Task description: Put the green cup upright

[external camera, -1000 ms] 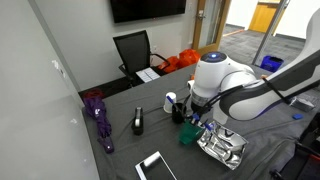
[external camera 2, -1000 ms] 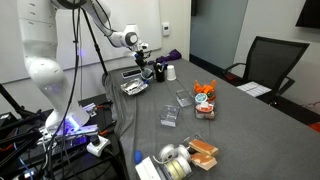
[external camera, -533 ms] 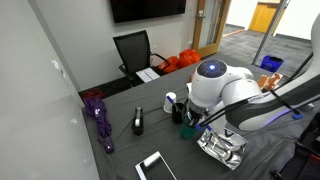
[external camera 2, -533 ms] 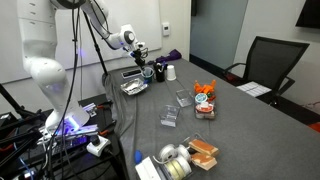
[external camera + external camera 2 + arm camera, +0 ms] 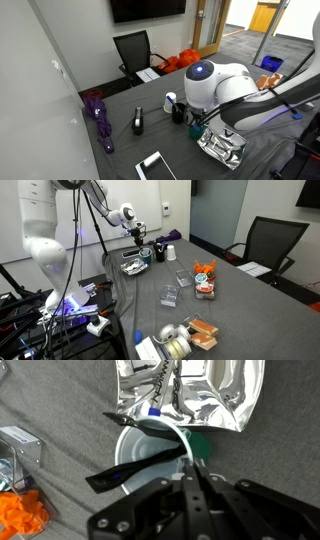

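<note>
The green cup (image 5: 190,129) is held in my gripper above the grey table under my wrist, next to a crumpled silver foil bag (image 5: 222,148). In the wrist view the cup's open top and a green patch of its side show, just past my fingertips. My gripper (image 5: 188,458) has its fingers drawn close together at that spot and looks shut on the cup. In an exterior view the gripper (image 5: 145,246) hangs low over the cup (image 5: 148,252). The arm hides most of the cup.
A white mug (image 5: 170,102) and a black cylinder (image 5: 138,122) stand just behind the cup. The green cup's white round rim (image 5: 140,450) crossed by black strips lies by my fingers. A purple umbrella (image 5: 98,115), clear boxes (image 5: 183,278) and orange items (image 5: 205,275) lie further off.
The arm's wrist has turned and shifted slightly over the cup. Less of the green cup shows now than a second ago.
</note>
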### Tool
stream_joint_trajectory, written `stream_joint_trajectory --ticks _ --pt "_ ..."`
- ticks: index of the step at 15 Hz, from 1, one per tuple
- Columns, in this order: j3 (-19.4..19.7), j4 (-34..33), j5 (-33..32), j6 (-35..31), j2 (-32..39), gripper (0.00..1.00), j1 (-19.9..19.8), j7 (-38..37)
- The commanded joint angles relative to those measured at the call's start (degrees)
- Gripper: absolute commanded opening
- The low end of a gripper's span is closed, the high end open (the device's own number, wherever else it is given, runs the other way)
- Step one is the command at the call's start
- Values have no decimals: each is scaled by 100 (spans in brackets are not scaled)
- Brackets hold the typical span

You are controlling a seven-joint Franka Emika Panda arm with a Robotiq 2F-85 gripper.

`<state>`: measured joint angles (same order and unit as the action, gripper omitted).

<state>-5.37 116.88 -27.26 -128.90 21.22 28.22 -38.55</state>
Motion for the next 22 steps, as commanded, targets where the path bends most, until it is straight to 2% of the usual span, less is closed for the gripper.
stream_joint_trajectory --ticks 1,6,20,21,22 --pt "-145 -654 329 997 304 1 -65 -1" --pt "-134 -1257 468 1615 616 1 -42 -202" --pt "38 -2112 360 2269 1440 1 75 -1059" --pt "29 -2152 385 2309 1464 30 67 -1106" --pt "22 -2197 396 2341 1490 32 58 -1138"
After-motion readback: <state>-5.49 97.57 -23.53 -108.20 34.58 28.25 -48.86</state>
